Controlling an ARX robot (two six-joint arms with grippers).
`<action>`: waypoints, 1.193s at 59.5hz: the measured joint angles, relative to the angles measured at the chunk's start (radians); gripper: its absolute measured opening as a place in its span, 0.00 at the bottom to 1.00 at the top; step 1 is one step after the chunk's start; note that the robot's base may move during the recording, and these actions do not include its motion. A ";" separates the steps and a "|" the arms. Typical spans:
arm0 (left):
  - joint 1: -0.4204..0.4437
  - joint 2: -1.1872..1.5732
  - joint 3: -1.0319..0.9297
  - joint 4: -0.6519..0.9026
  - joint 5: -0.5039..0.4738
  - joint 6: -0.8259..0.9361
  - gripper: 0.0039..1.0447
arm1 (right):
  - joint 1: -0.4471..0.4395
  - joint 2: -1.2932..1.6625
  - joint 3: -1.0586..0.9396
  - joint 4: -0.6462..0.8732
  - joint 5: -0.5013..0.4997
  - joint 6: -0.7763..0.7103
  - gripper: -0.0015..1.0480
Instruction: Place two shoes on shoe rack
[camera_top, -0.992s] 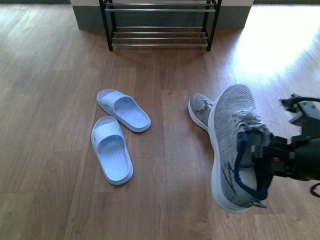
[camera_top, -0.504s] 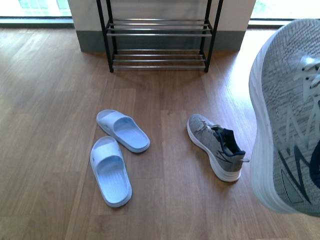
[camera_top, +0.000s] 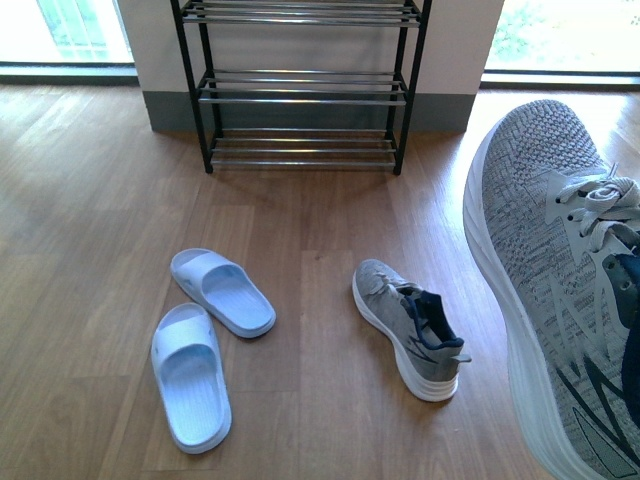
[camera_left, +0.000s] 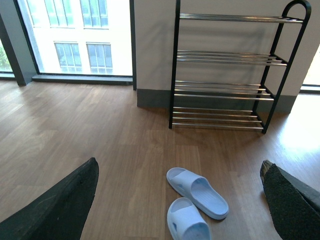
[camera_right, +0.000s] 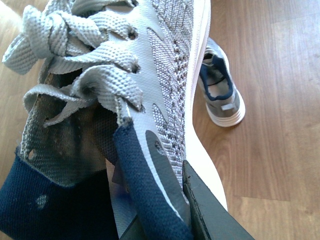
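A grey sneaker (camera_top: 545, 300) hangs lifted at the right of the front view, toe towards the shoe rack. My right gripper (camera_right: 162, 210) is shut on the navy collar of this grey sneaker (camera_right: 170, 65), one finger (camera_right: 210, 212) outside it. The other grey sneaker (camera_top: 408, 328) lies on the floor to its left. Two pale blue slides (camera_top: 222, 291) (camera_top: 190, 377) lie further left. The shoe rack (camera_top: 300, 95) stands against the wall, its chrome tiers bare. My left gripper (camera_left: 179, 170) is open above the slides (camera_left: 197, 192), holding nothing.
The floor is brown wood planks (camera_top: 100, 200). A white wall with a grey skirting board (camera_top: 440, 110) backs the rack. Floor-to-ceiling windows (camera_left: 75, 40) flank it, and a bright sun patch (camera_left: 305, 145) lies to the rack's right.
The held sneaker has risen from beside its mate and now fills the right edge of the front view. The rack shows more tiers, and the floor shoes sit lower and further left.
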 joint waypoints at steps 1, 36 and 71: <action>0.000 0.000 0.000 0.000 0.000 0.000 0.91 | 0.000 0.000 0.000 0.000 0.000 0.000 0.01; 0.000 0.000 0.000 0.000 0.002 0.000 0.91 | -0.003 0.000 0.000 0.000 0.009 0.001 0.01; -0.414 1.098 0.339 0.145 -0.318 -0.470 0.91 | -0.004 0.000 0.001 -0.001 0.004 0.001 0.01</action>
